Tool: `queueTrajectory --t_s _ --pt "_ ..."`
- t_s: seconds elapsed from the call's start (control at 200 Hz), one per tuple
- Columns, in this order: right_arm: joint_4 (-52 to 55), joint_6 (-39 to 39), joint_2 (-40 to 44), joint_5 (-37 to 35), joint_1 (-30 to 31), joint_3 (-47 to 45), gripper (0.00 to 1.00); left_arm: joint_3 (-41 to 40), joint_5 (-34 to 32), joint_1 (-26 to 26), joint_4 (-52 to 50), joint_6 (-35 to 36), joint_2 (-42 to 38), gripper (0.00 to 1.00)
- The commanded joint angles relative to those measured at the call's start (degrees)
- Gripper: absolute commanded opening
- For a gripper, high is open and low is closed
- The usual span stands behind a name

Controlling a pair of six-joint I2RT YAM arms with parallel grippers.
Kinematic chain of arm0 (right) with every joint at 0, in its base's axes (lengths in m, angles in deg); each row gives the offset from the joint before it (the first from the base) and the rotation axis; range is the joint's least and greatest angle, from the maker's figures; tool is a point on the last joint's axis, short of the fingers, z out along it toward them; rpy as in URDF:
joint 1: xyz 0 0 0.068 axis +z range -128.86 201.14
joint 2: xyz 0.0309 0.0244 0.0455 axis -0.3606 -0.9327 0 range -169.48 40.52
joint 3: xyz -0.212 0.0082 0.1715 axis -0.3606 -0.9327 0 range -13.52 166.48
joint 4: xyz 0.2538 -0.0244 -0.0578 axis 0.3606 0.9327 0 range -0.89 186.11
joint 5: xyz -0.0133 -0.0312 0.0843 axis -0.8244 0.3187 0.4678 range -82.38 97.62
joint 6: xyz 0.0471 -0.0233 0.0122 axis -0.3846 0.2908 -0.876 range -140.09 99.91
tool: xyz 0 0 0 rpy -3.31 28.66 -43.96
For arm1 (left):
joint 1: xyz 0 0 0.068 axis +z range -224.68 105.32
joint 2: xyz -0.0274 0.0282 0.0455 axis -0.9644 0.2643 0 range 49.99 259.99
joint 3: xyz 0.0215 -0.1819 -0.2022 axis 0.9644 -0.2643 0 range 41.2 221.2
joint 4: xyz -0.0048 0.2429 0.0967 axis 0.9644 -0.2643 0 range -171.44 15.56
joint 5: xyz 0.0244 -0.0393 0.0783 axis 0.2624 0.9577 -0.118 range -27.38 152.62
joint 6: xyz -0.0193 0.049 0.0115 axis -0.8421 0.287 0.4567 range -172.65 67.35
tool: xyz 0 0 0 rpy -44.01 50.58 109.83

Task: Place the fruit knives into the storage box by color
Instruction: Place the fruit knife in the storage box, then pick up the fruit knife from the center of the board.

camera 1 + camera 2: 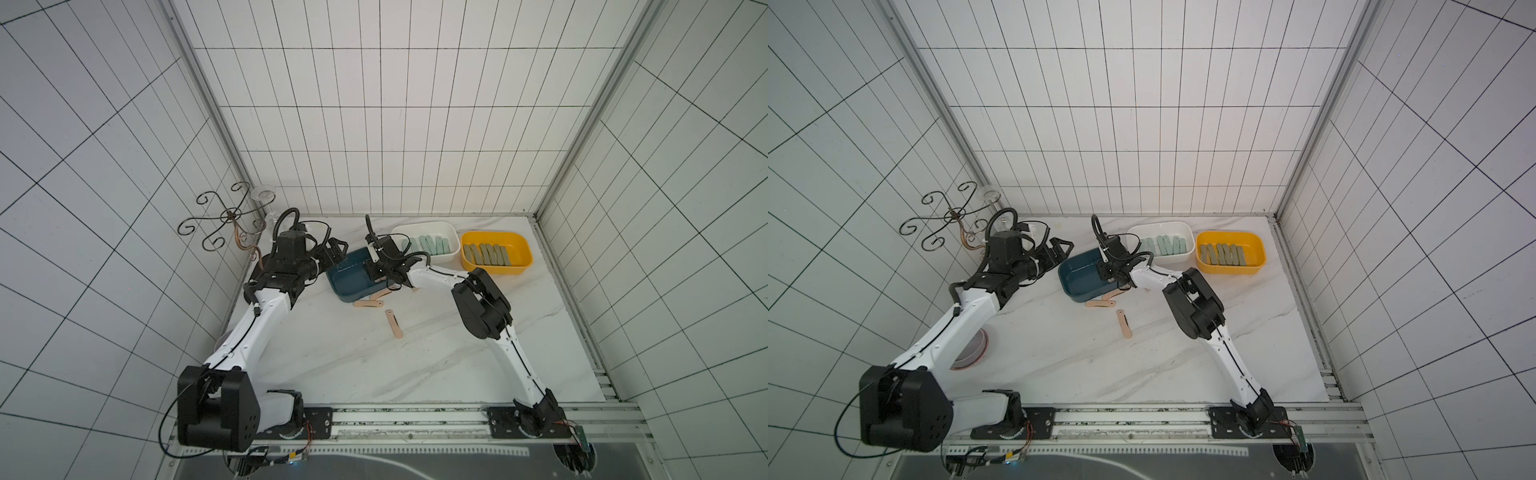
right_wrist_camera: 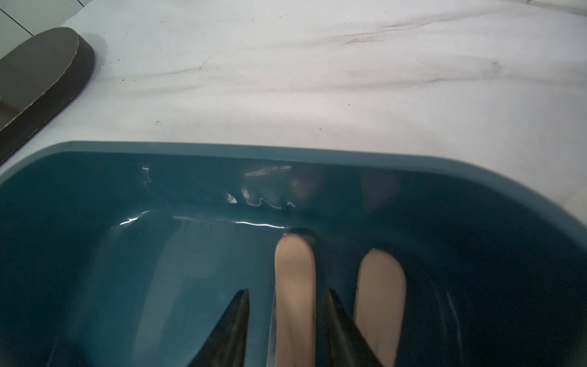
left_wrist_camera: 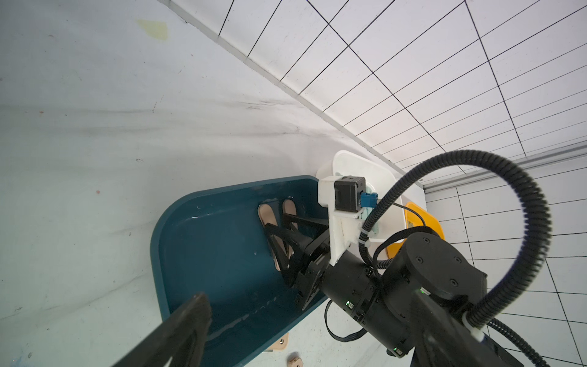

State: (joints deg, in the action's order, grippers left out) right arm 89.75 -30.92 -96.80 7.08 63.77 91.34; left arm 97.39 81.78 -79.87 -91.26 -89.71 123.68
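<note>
Peach-pink fruit knives [image 2: 295, 286] lie two side by side in the blue box [image 2: 286, 149], low in the right wrist frame. The right hand [image 2: 287, 290] straddles one of them, fingers narrowly parted with a gap on one side. Near the centre of both top views, loose pink knives [image 1: 394, 325] lie on the desk [image 1: 332, 365] just below that box, and the left hand [image 1: 337, 249] hovers at its upper-left corner, fingers apart.
</note>
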Motion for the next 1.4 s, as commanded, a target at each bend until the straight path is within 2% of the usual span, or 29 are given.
queueTrajectory --t_s 0.0,0.17,0.32,0.685,0.895,1.115,1.395 --pt "0.5 0.8 0.0 0.9 -0.4 7.7 0.44 2.2 0.4 0.2 0.3 0.3 0.2 0.97" --pt "2.2 1.1 5.7 3.5 -0.4 7.8 0.44 2.3 0.9 0.1 0.1 -0.4 -0.9 0.97" --pt "3.0 1.1 14.3 4.1 -0.2 2.3 0.45 2.0 1.0 -0.3 -0.6 -0.8 -2.9 0.97" --pt "2.9 -0.8 39.3 2.0 0.3 -27.3 0.50 -4.9 -0.5 -4.8 -4.0 -1.9 -12.5 0.97" --pt "4.1 -2.6 48.9 1.5 1.3 -42.0 0.54 -9.5 -1.2 -6.3 -6.0 -2.6 -17.7 0.97" --pt "2.9 -5.5 51.3 1.5 4.3 -52.8 0.62 -11.8 -1.4 -6.6 -6.8 -2.6 -19.8 0.97" --pt "0.7 -7.4 44.7 -0.1 9.7 -54.7 0.64 -11.5 -0.9 -6.8 -6.8 -2.5 -19.4 0.97"
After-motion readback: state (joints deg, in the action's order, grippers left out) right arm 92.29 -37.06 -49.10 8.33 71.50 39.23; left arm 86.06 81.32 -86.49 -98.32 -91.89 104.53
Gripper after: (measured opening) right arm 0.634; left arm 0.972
